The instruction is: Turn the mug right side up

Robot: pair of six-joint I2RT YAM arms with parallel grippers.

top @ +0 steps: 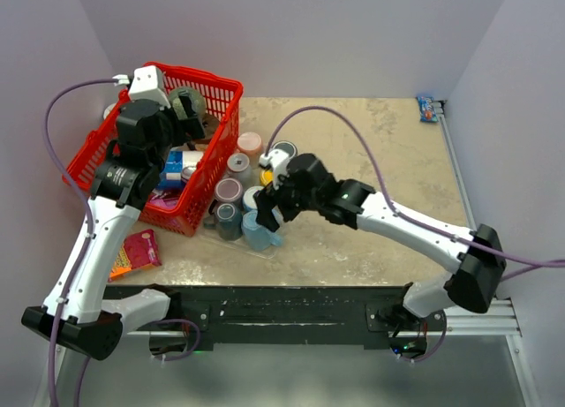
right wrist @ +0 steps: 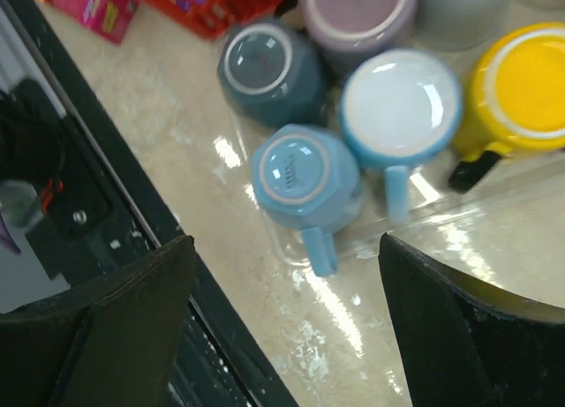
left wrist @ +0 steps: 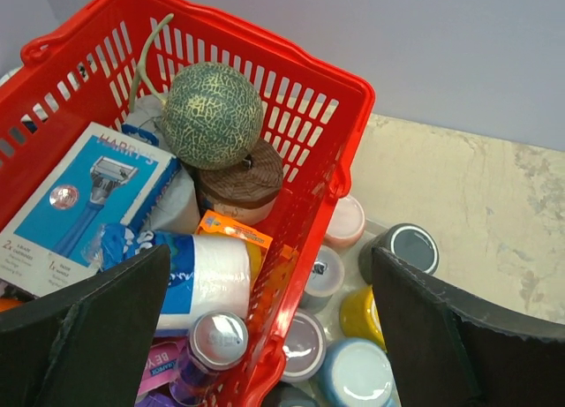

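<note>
One light-blue mug (right wrist: 305,176), base-up, at the near edge of the clear tray (right wrist: 446,214) beside the red basket (top: 225,129). Right gripper (right wrist: 282,270), jaws apart, hovers above it (approach step, we judge); next we descend and clamp its body.

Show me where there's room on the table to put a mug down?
The biggest bare patch of table is at the far right, between the mugs and the blue packet in the corner. A narrower strip lies along the near edge, between the pink packet and the right arm. It's crowded where the mugs bunch beside the red basket.
</note>
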